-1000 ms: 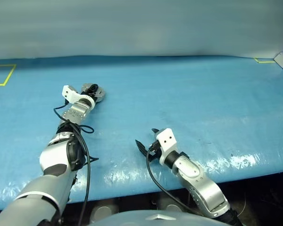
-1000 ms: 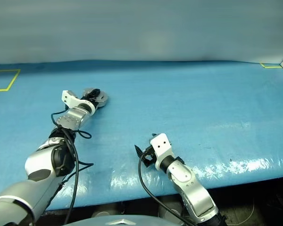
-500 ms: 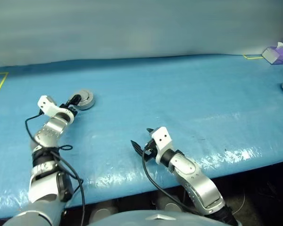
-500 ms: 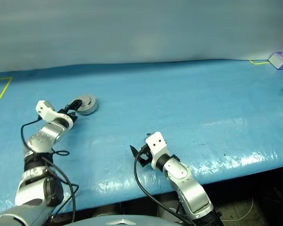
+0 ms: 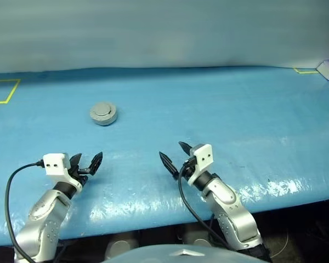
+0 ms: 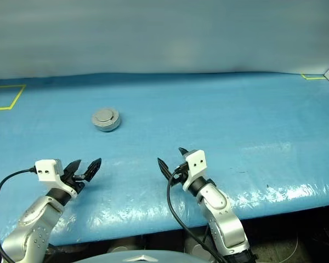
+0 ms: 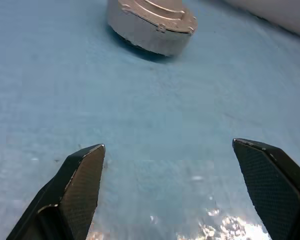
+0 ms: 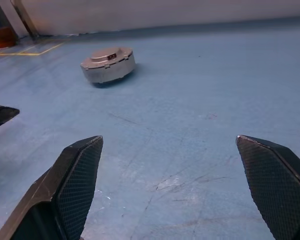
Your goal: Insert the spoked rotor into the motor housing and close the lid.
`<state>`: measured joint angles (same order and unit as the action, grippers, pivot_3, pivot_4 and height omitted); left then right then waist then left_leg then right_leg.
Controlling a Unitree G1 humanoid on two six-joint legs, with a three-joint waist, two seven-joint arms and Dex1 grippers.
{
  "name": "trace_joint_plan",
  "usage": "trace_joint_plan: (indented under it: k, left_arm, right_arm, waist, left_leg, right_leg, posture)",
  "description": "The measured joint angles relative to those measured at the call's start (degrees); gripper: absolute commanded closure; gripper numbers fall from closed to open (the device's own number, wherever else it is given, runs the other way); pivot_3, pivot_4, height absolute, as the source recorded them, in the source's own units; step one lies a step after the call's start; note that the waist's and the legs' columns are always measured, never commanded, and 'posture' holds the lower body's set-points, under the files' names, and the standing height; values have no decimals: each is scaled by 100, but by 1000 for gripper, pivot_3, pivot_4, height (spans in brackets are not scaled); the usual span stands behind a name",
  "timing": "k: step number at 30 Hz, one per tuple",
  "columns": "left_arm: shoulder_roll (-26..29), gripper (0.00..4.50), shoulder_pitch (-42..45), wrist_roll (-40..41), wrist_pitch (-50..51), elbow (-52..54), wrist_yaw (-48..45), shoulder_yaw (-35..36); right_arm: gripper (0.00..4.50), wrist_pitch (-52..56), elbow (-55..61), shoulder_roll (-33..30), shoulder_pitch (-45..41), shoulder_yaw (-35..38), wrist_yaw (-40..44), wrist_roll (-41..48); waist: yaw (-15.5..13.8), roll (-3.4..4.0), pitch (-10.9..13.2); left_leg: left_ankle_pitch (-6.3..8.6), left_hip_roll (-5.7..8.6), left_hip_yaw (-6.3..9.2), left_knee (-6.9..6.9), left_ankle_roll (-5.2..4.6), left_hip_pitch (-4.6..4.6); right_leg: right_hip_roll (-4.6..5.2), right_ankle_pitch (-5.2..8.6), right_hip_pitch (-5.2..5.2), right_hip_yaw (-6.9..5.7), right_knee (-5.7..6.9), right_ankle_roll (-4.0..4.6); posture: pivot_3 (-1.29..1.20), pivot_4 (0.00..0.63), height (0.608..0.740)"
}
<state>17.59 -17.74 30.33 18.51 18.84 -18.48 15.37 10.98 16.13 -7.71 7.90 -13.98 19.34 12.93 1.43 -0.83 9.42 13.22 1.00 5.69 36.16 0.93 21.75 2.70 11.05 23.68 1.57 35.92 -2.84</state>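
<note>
Low in the frame, my left fingers point(image 5: 88, 163) and right fingers point(image 5: 174, 156) are spread apart and empty over the blue surface point(image 5: 236, 115). Farther back, upper left, the motor housing point(image 5: 103, 114) sits with its lid point(image 7: 157, 11) down, well apart from both. If the lid isn't fully seated, a careless nudge could pop it open.

Blue-covered table point(image 5: 219, 109) with closed motor housing point(image 5: 103, 114) (yellow tape corners point(image 5: 5, 90)).
</note>
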Motion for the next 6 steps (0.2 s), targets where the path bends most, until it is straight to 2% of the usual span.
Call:
trace_joint_plan:
  k: [6]
  left_arm:
    - [-482,46,-399,-1190,-1776,11,-132,-504]
  right_arm:
    - [0,-863,-471,94,181,224,-180,-366]
  waist:
    - [-15,-1,1]
  left_leg:
    - [1,-5,-8,-1,-1,16]
  right_leg:
    - [-5,0,14,-4,-3,0]
  posture:
    - [0,150,740]
